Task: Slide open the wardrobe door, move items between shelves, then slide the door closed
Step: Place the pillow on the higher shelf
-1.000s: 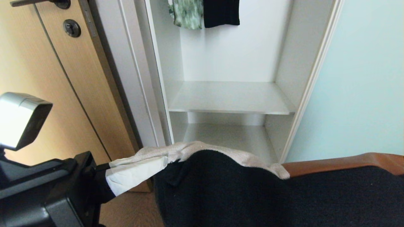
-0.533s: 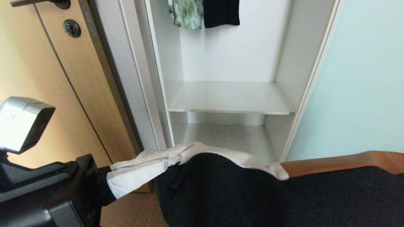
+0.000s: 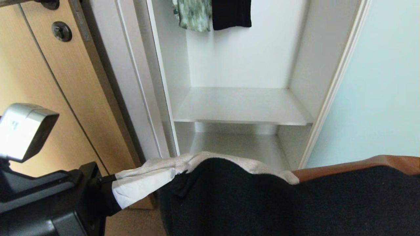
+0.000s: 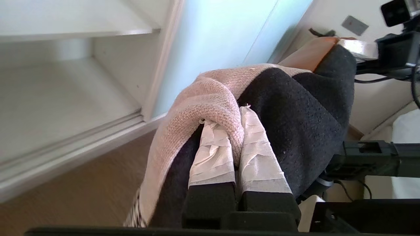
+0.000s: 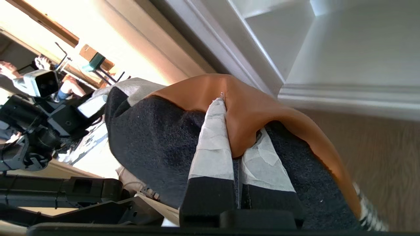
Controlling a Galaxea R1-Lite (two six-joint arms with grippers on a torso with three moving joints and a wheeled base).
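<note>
Black arm (image 3: 39, 203), silver camera block (image 3: 24, 131), white-taped fingers (image 4: 213, 154).

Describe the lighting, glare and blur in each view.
Head view: even daylight, with shadow in the compartment under the upper shelf. Left wrist view: the wardrobe at the edge is softly blurred, while the cushion is sharp. Right wrist view: strong glare washes out the bright corner behind the left arm's camera; the floor looks streaked.

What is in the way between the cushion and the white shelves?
Nothing visible. The cushion hangs in front of the open wardrobe, pinched by the left end effector and right end effector. Both shelves look bare.
</note>
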